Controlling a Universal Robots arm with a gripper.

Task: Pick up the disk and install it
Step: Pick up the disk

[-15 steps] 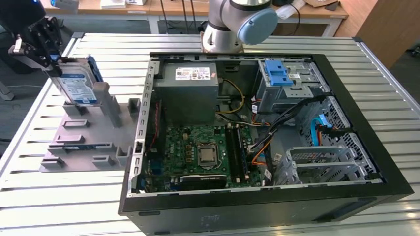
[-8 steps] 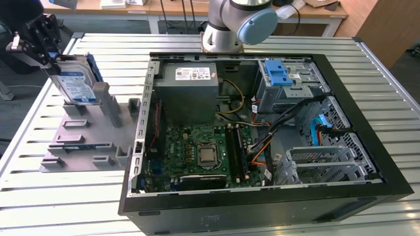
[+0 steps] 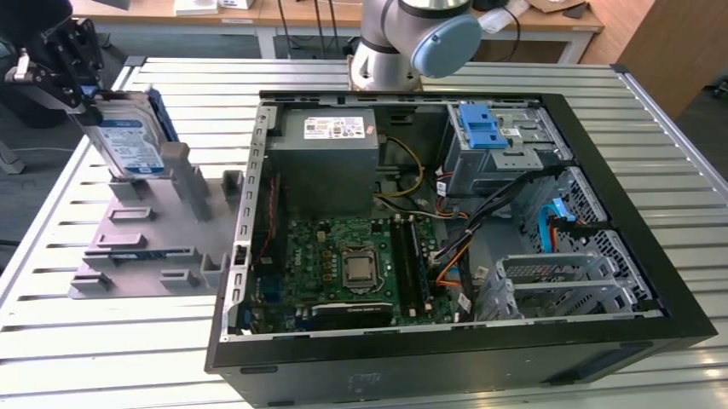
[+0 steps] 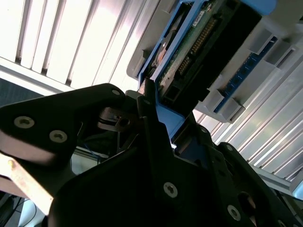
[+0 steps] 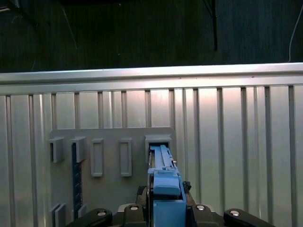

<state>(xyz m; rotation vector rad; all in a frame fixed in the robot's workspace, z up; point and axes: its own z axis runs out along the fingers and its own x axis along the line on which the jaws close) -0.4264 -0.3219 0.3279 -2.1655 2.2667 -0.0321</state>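
The disk is a silver drive with a blue-and-white label and a blue bracket. It stands upright at the exterior view's far left, its lower end at a slot of the grey holder plate. My gripper grips its top edge, shut on it. In the first wrist view the disk appears edge-on between the black fingers, reaching down to the holder plate's slot. The second wrist view shows the disk's connector end and circuit board beyond the gripper.
An open black computer case lies on the slatted metal table. Inside are a grey power-supply box, a drive cage with a blue latch and a green motherboard. The arm's base stands behind the case.
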